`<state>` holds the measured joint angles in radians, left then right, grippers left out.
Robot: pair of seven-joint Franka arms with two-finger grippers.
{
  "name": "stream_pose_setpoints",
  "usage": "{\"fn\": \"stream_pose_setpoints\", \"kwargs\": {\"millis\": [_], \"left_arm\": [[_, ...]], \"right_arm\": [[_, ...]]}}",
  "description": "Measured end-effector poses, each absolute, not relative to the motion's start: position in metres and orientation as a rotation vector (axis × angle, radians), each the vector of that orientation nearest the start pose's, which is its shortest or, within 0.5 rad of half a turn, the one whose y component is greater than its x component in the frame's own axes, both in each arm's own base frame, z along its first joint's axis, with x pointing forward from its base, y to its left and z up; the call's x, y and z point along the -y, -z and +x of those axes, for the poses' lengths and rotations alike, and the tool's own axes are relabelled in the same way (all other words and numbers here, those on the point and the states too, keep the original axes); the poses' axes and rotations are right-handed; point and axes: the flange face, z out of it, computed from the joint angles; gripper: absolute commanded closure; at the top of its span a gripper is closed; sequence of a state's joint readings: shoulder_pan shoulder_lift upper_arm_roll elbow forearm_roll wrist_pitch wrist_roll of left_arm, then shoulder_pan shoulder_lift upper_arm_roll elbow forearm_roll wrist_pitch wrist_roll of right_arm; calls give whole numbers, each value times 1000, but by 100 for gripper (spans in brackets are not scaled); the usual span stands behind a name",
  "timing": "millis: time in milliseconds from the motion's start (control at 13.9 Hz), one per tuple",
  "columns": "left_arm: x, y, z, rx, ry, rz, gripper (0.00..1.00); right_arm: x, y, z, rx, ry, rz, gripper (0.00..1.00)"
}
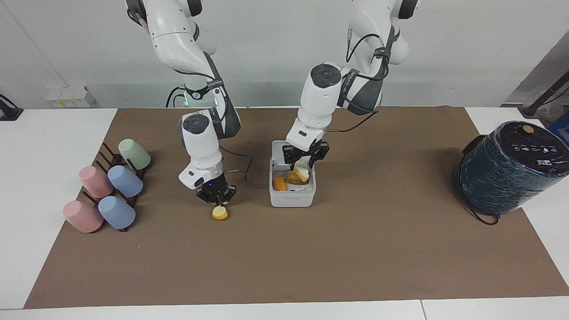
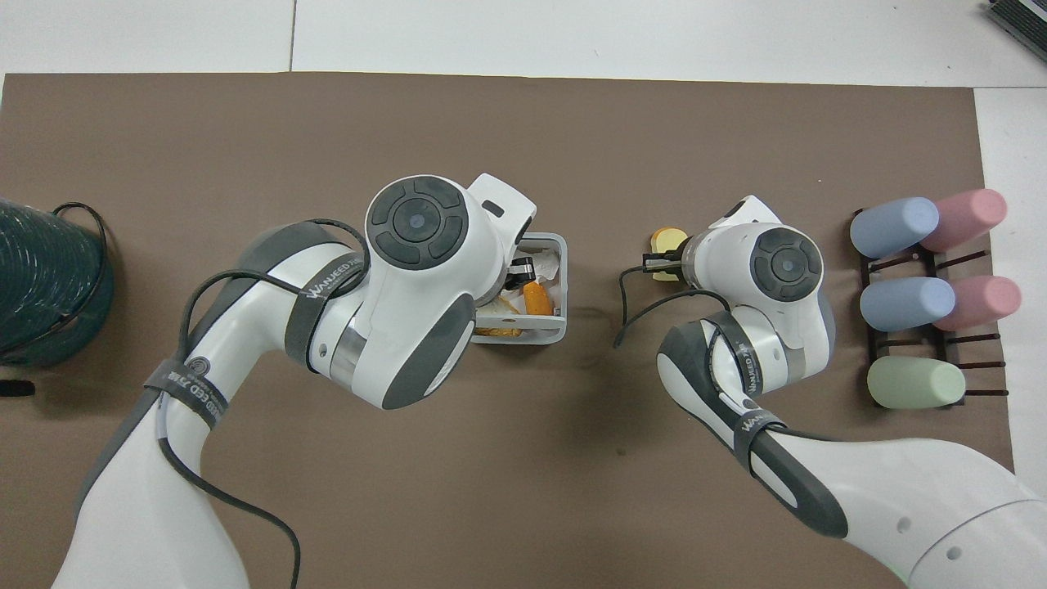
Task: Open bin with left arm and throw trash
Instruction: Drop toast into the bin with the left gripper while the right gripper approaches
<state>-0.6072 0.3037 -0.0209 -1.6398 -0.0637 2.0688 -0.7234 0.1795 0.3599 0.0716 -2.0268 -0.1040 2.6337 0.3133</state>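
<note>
The white bin (image 1: 292, 198) stands mid-table with its lid (image 1: 277, 149) up, nearer the robots. It also shows in the overhead view (image 2: 559, 329). My left gripper (image 1: 303, 163) is over the open bin, opening to let the pale bread slice (image 1: 302, 170) go onto the contents. In the bin lie the crumpled white tissue (image 2: 546, 263), an orange piece (image 1: 279, 183) and a brown piece (image 1: 292, 178). My right gripper (image 1: 218, 201) is beside the bin, toward the right arm's end, shut on the yellow cheese block (image 1: 219, 214), which still lies on the mat.
A dark rack with several pastel cups (image 1: 106, 191) lies at the right arm's end of the brown mat (image 1: 284, 258). A large dark film-wrapped cylinder (image 1: 511, 166) stands at the left arm's end.
</note>
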Motion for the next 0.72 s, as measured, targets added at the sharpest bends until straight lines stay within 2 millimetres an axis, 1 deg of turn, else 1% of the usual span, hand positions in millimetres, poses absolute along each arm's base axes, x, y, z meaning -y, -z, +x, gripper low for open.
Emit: {"fn": "stream_pose_setpoints", "kwargs": {"millis": [72,215,359,431,503,575,718], "left_arm": [[391,-456,535,203,105,-3267,11],[391,-462,537,207,116,-3271,11],[382,-472,541,225,74,-3246,10],[373,-481,544,243,39,-3225,9],[358,-492,550,277,6,-3204,9],[337,-505,558,309,-21,-3187,9],[289,-525,578,281,-52,-3173,9]], "right_arm": [[-155,-299,606,17,398,-3080,100],[-157,-313,609,-40,430,-3066,100],[-168,-337,608,-105,433,-3057,100],[-177,-352,608,-130,420,-3058,100],[-187,-368,608,-151,410,-3059,100],[-198,-384,608,-177,404,-3056,100],[-226,-410,606,-262,411,-3029,100]]}}
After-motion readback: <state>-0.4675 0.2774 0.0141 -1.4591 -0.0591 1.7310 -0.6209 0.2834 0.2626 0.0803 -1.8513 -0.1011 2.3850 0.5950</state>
